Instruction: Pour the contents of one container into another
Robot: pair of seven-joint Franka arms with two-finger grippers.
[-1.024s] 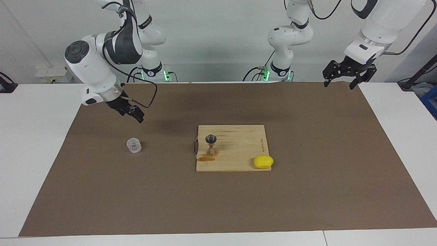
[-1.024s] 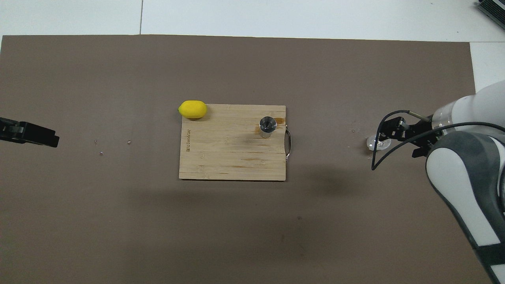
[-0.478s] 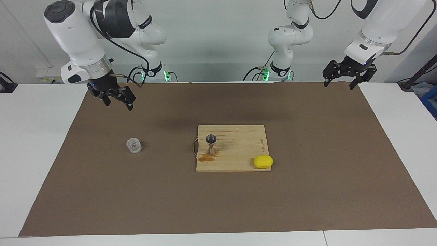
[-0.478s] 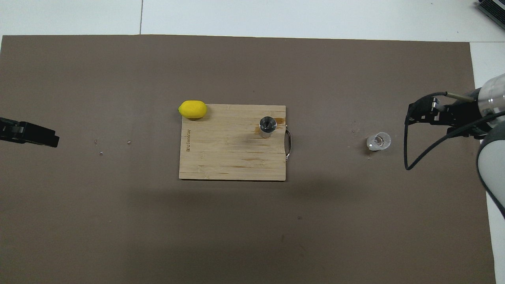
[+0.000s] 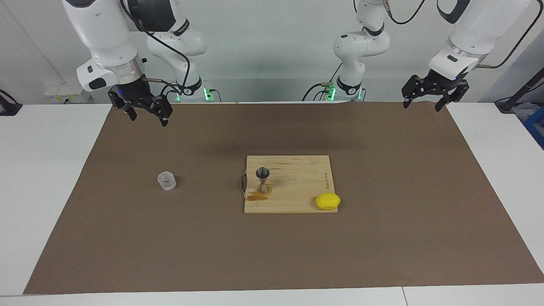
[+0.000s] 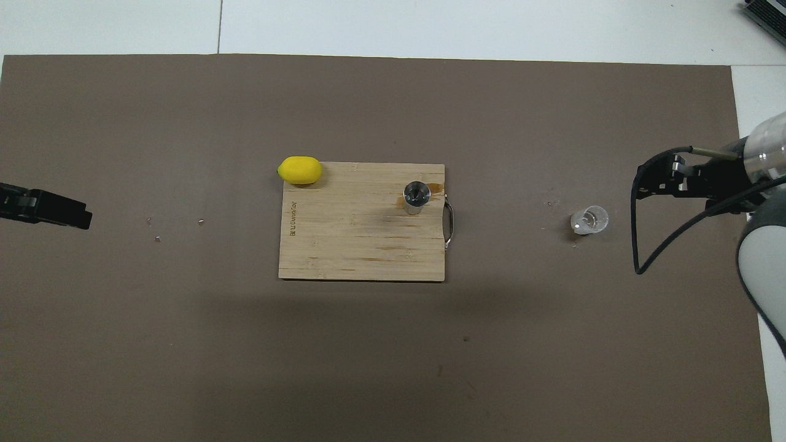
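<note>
Glass cup [image 5: 166,181] stood upright on the brown mat [image 5: 382,238] toward the right arm's end of the table, well apart from the board [image 5: 297,187]. Whether it held any liquid could not be told; it looked clear from overhead.

Jigger [image 5: 262,180] stood upright on the board near its handle [image 5: 242,185] edge, top cone open upward. Contents could not be told. A brown wet stain [image 5: 256,196] lay on the board just beside the jigger's foot. Lemon [image 5: 327,201] sat at the board's corner toward the left arm's end, at the edge farther from the robots.

Right gripper [image 5: 145,114] hung in the air over the mat toward its own end, fingers apart, holding nothing. The cup lay well apart from them, untouched.

Left gripper [image 5: 427,103] waited over the mat toward its own end, fingers apart, empty, well away from both vessels.
</note>
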